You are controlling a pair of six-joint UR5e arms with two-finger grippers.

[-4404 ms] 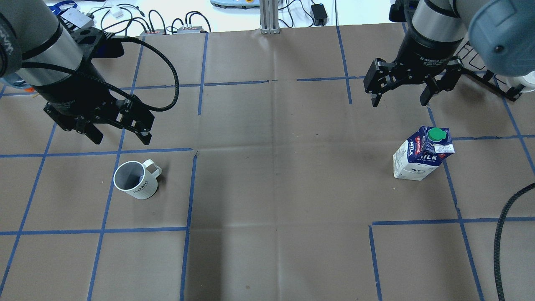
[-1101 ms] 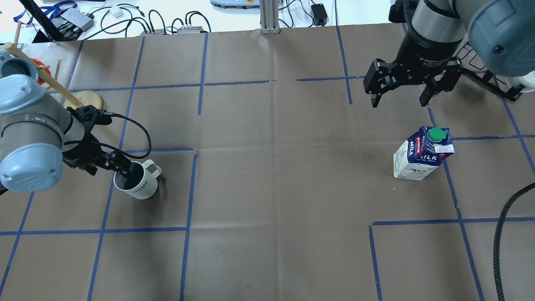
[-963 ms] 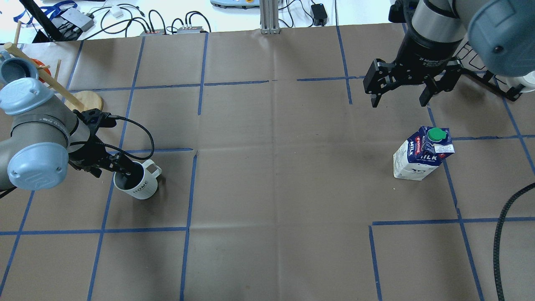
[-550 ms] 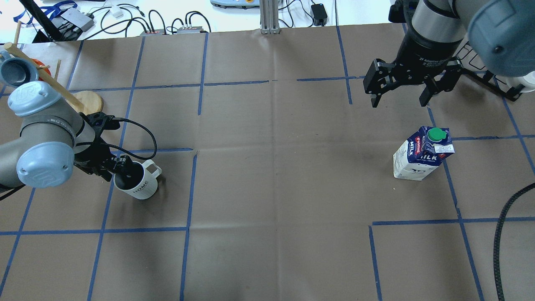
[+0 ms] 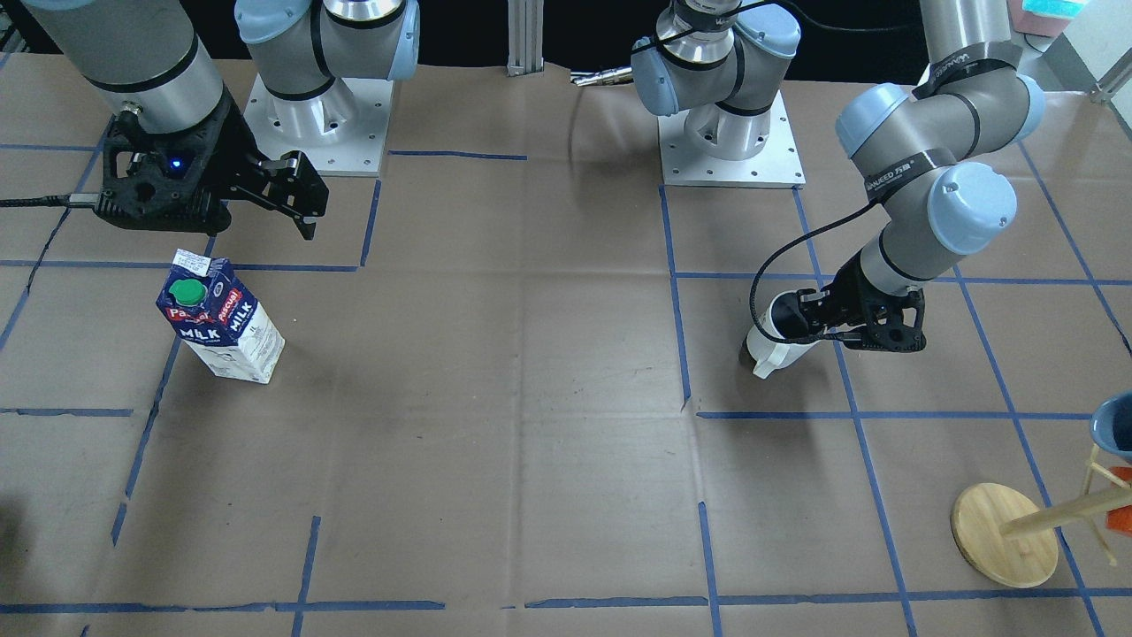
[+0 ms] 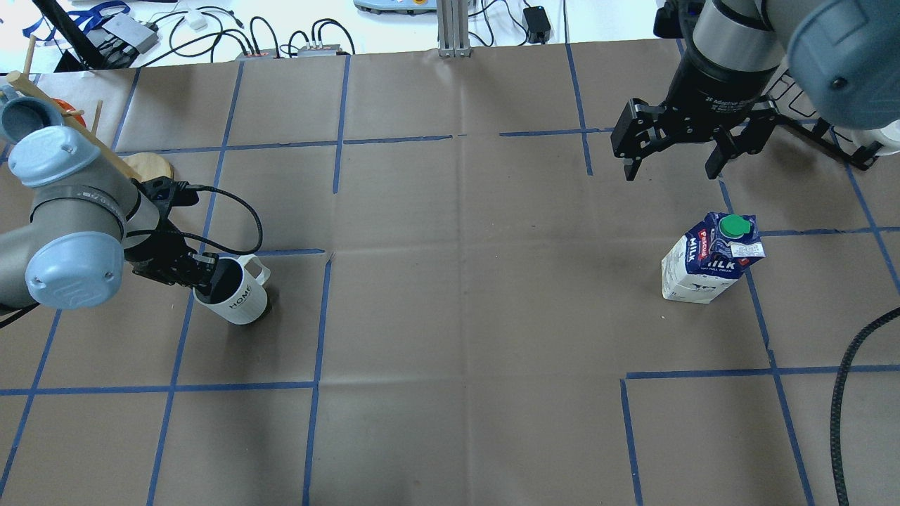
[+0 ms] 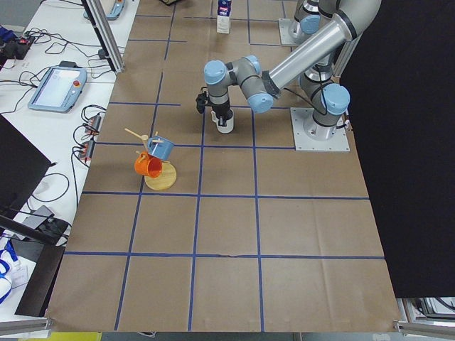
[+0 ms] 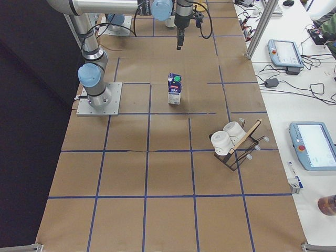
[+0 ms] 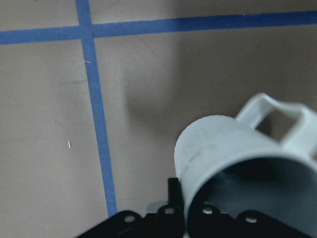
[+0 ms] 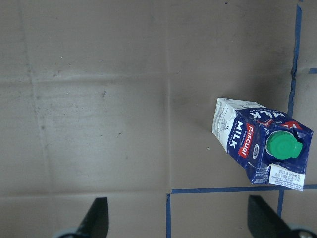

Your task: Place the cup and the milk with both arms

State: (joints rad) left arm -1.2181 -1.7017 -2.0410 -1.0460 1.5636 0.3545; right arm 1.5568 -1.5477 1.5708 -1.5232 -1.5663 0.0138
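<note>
The white cup (image 6: pixel 239 301) is at the left of the overhead view, tilted, with its base a little off the brown paper. My left gripper (image 6: pixel 205 275) is shut on the cup's rim, one finger inside and one outside. The cup also shows in the front view (image 5: pixel 776 347) and the left wrist view (image 9: pixel 233 153). The milk (image 6: pixel 709 261) stands upright at the right, and shows in the front view (image 5: pixel 221 320) and the right wrist view (image 10: pixel 257 144). My right gripper (image 6: pixel 671 169) is open and empty, high behind the milk and apart from it.
A wooden mug tree (image 6: pixel 144 167) with a blue and an orange cup stands at the far left (image 5: pixel 1004 535). A rack with white mugs (image 8: pixel 231 139) stands on the robot's right. Cables lie along the far edge, and a black cable (image 6: pixel 844 393) hangs at the right.
My left arm came down to the cup, shut on its rim, and has now tilted and raised it slightly. The right arm and the milk have not moved.
</note>
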